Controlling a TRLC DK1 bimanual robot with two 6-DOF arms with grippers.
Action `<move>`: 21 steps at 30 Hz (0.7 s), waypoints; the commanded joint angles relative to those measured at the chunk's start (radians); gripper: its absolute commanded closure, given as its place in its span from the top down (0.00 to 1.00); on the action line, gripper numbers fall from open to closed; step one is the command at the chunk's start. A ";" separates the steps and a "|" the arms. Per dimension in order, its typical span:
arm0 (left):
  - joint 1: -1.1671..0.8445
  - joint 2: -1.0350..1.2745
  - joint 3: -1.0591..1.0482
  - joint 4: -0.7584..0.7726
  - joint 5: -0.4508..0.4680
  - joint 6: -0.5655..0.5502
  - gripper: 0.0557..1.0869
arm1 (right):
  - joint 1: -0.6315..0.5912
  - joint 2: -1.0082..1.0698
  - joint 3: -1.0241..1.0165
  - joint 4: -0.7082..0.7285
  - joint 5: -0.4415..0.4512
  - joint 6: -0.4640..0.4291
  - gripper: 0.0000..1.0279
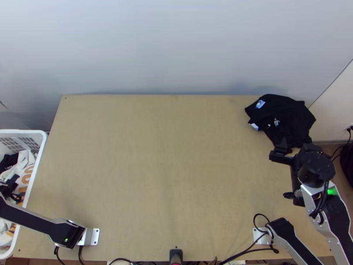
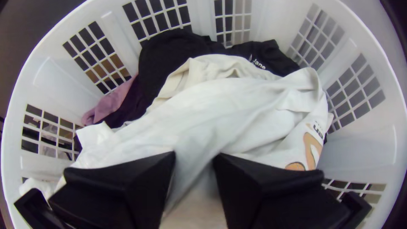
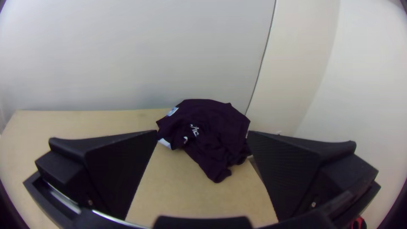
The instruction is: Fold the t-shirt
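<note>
Black t-shirt (image 1: 289, 117), small white print, bunched at far right corner of wooden table (image 1: 167, 154).

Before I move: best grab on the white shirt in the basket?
I'd pinch a middle crease of the white shirt, left gripper straight down: it lies bunched atop the pile, and the basket walls it in, likely blocking side approaches.

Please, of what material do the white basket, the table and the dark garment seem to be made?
The basket looks like smooth plastic, slightly glossy: its moulded walls have regular grid openings. The table seems to be matt wood or wood board, being pale tan and even. The dark garment looks like soft, matt cloth, perhaps cotton, as it bunches in loose folds.
</note>
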 commanded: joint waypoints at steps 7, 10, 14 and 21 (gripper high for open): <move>-0.006 -0.093 0.013 0.006 0.055 0.018 0.04 | -0.028 -0.028 -0.044 0.006 0.001 -0.002 0.96; -0.006 -0.208 0.010 0.000 0.136 -0.039 0.04 | -0.030 -0.031 -0.046 0.006 0.001 -0.002 0.96; -0.020 -0.360 0.090 -0.163 0.210 -0.134 0.04 | -0.031 -0.031 -0.041 0.007 0.001 -0.002 0.96; -0.078 -0.429 0.513 -0.759 0.477 -0.203 0.04 | -0.033 -0.026 0.013 0.000 0.001 -0.002 0.95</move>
